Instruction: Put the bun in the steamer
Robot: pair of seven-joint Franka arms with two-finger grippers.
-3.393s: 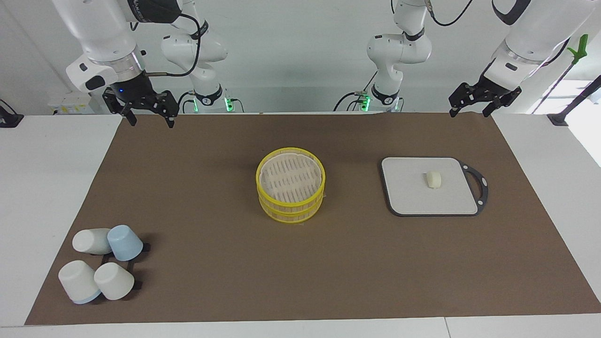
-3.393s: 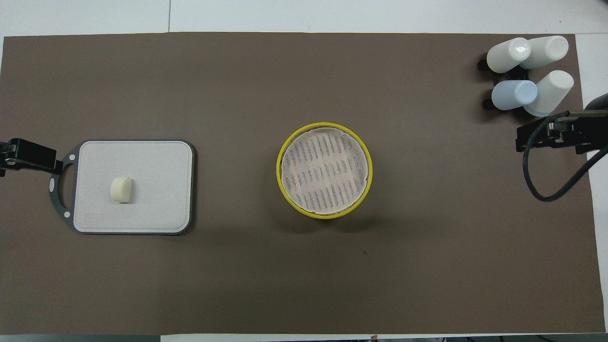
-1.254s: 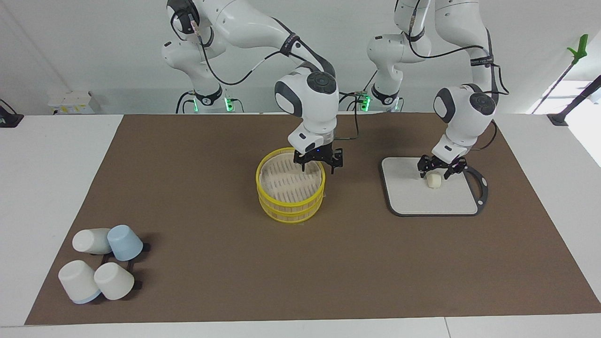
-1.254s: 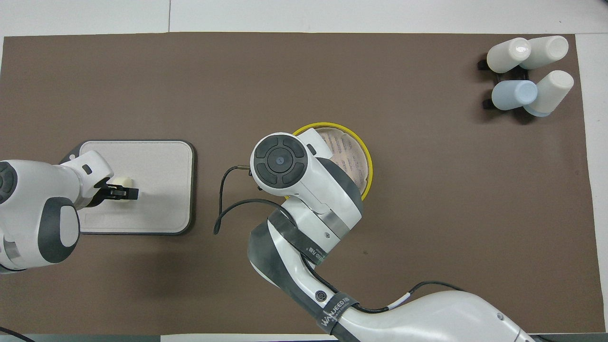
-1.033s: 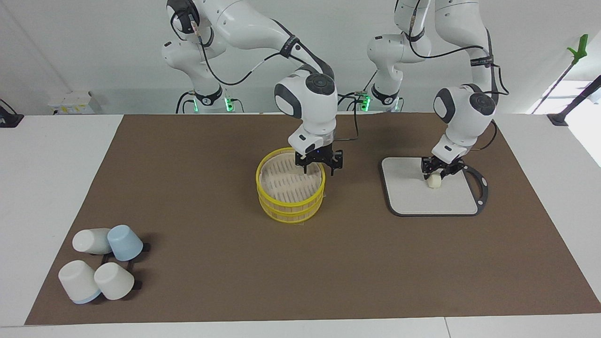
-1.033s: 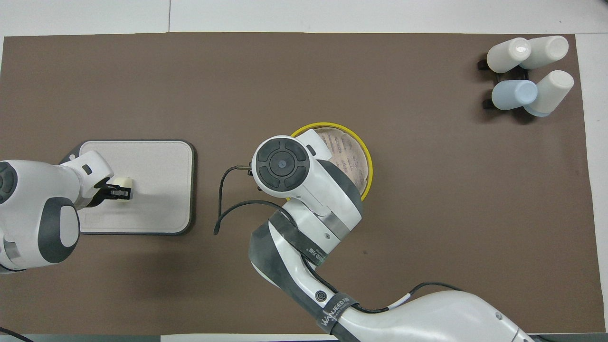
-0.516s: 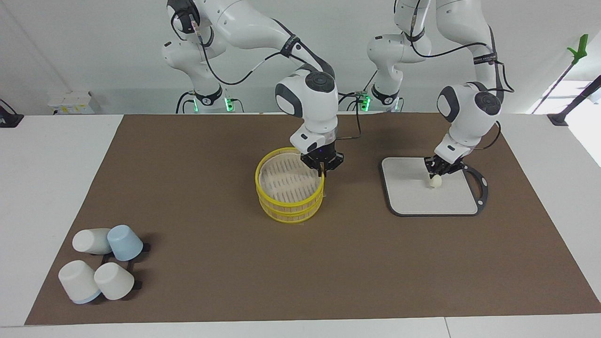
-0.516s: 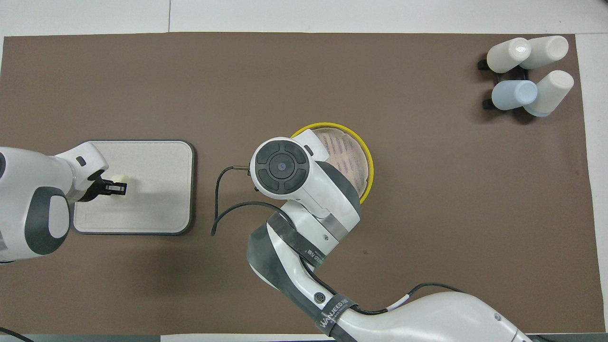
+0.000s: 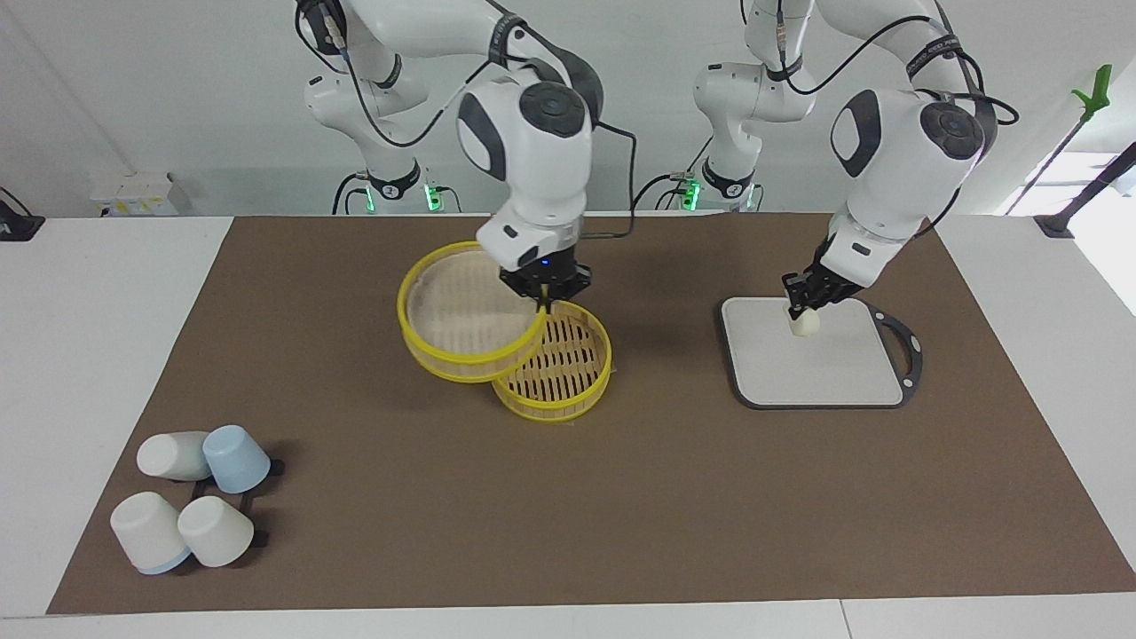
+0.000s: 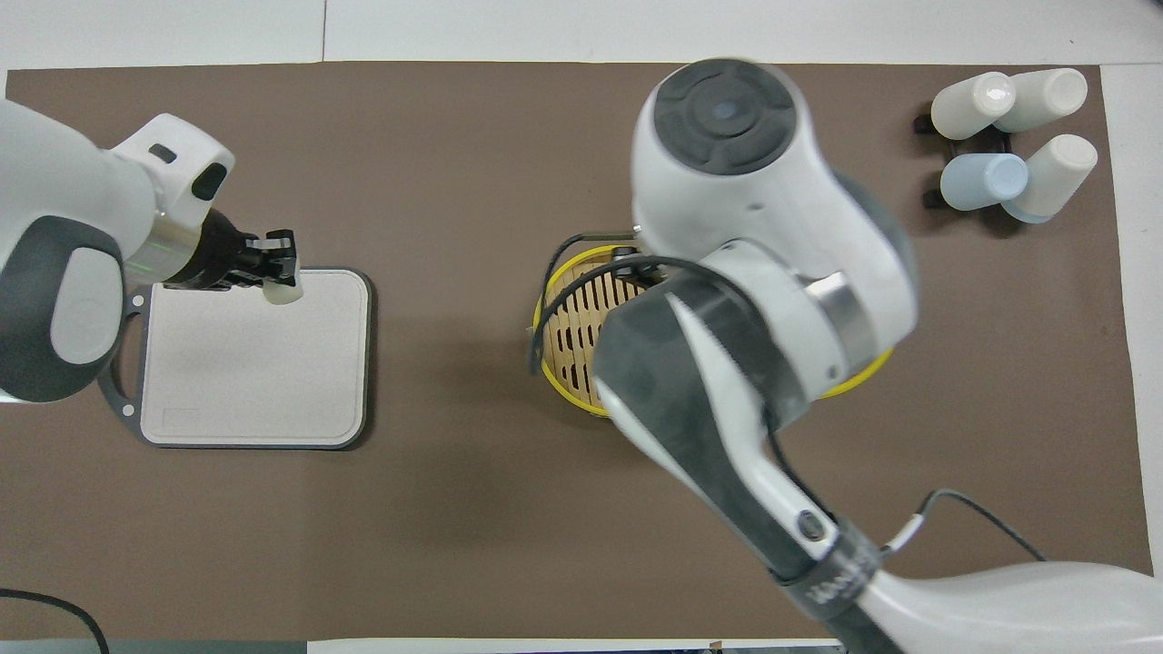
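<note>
The steamer is apart in two tiers. Its lower tier (image 9: 555,362) stands on the mat mid-table, its slatted floor bare; it also shows in the overhead view (image 10: 571,329). My right gripper (image 9: 543,300) is shut on the rim of the upper tier (image 9: 461,321) and holds it up, tilted, over the mat beside the lower tier toward the right arm's end. In the overhead view the arm hides this gripper; only an arc of the upper tier's rim (image 10: 856,385) shows. My left gripper (image 9: 801,311) (image 10: 278,271) is shut on the bun (image 9: 804,327) (image 10: 287,292), raised over the grey board (image 9: 825,377) (image 10: 254,372).
Several upturned cups (image 9: 191,497) (image 10: 1008,136) stand on a rack at the right arm's end of the mat, farther from the robots. The board has a black handle (image 9: 907,346) on its outer side. A brown mat (image 9: 621,497) covers the table.
The right gripper shut on the steamer's upper tier and lifted it off toward the right arm's end. The left gripper shut on the bun and raised it off the board.
</note>
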